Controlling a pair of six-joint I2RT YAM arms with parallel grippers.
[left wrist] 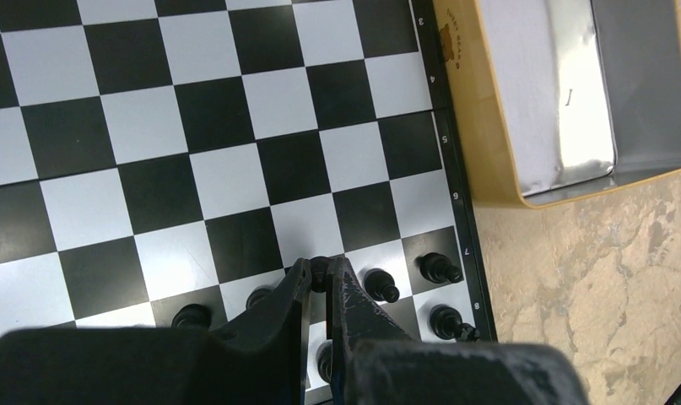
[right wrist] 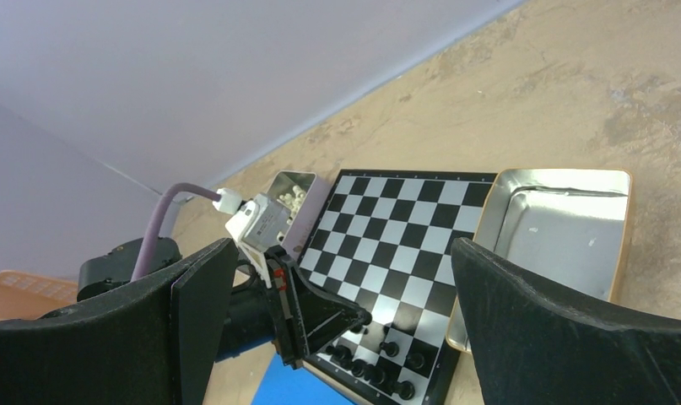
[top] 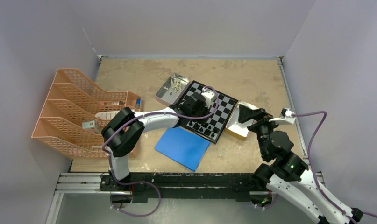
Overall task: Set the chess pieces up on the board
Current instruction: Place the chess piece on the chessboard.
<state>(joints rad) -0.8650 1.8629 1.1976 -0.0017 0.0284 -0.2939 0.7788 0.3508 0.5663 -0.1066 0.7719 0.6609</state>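
**Legible Markings: Board Edge Numerals Only**

Left wrist view: the board [left wrist: 278, 101] carries small pale numerals on its dark border [left wrist: 449, 169] at 3 o'clock. Read from 12 toward 6 o'clock, they are 4, 5, 6, 7, 8, printed sideways to this view. A further numeral above the 4 is too blurred to confirm. The yellow tin [left wrist: 489, 143] bears a short dark imprint on its rim at 1 o'clock, illegible.

Soft, even light from above, faint shadows. Glare whitens the tin [left wrist: 480, 143] beside the board [left wrist: 235, 126]; the left tool [left wrist: 320, 277] looks blurred up close.
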